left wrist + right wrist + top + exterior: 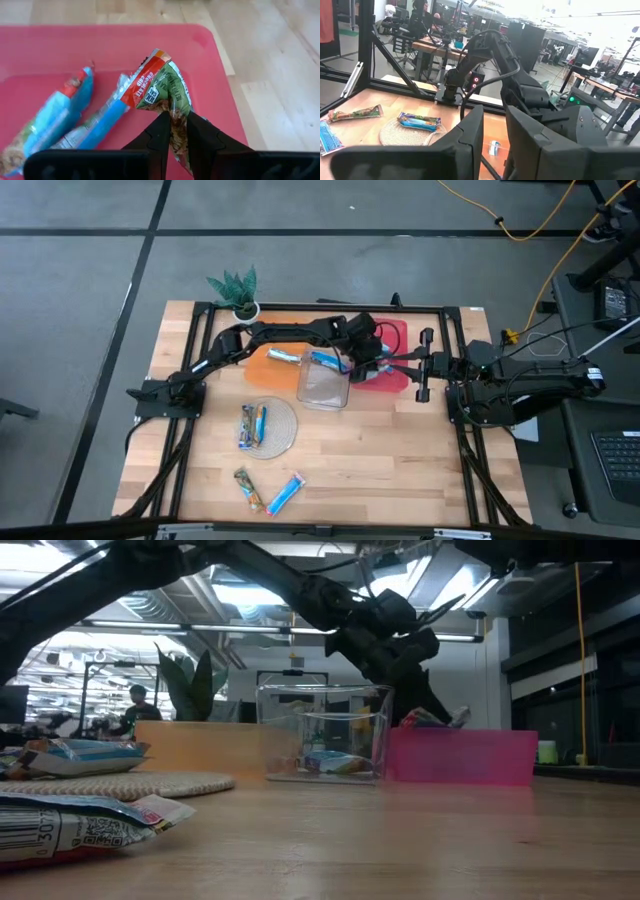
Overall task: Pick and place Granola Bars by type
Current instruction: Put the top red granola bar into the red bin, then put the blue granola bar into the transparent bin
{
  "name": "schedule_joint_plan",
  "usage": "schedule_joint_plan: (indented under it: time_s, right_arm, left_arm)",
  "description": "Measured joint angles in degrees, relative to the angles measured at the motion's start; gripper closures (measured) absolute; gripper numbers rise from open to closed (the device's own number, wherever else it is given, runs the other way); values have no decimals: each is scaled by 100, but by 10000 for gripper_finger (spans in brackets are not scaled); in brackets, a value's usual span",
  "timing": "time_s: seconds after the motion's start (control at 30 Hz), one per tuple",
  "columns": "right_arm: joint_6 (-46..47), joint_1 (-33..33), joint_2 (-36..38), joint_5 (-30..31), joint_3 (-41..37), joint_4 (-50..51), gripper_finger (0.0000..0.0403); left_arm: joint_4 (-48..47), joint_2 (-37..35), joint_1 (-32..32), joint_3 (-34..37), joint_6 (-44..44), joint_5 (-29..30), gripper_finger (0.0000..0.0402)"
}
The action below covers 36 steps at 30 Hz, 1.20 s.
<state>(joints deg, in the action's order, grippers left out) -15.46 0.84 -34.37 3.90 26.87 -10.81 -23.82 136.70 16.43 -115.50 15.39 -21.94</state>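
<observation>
Now the placing step is in hand: the left gripper point(175, 131) hangs over the pink tray point(210, 55), its fingers pinched on a green-and-orange granola bar point(167, 92), just beside two blue-wrapped bars point(60, 117) already lying there. Next it calls for spreading the fingers to drop the bar, then lifting clear. More bars point(253, 424) wait on the round mat point(284, 430) and table point(400, 470). The right gripper point(492, 135) waits at the table's right edge, fingers narrow and empty.

A clear box point(325, 735) stood between an orange tray point(200, 745) and a pink tray point(465, 757), a wrapped bar point(75, 822) lying nearest the camera.
</observation>
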Motion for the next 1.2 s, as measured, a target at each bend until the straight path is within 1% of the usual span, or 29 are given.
schedule_joint_plan:
  time_s: [0.47, 0.53, 0.63, 0.93, 1.07, 1.2]
  right_arm:
    - [2, 2, 0, 0, 0, 0, 315]
    - [2, 2, 0, -1, 0, 0, 315]
    - [2, 0, 0, -1, 0, 0, 315]
    - [1, 1, 0, 0, 0, 0, 315]
    - [2, 0, 0, 0, 0, 0, 315]
    - [2, 1, 0, 0, 0, -1, 315]
  left_arm:
    - [-36, 20, 0, -7, -109, 16, 354]
    - [-32, 20, 0, -7, -111, 18, 348]
    - [-36, 20, -1, -7, -120, 18, 326]
    - [-91, -33, -31, -6, -130, 57, 236]
    - [-130, -252, -32, -5, -122, 285, 214]
    - [-377, -578, -31, -7, -64, 420, 205]
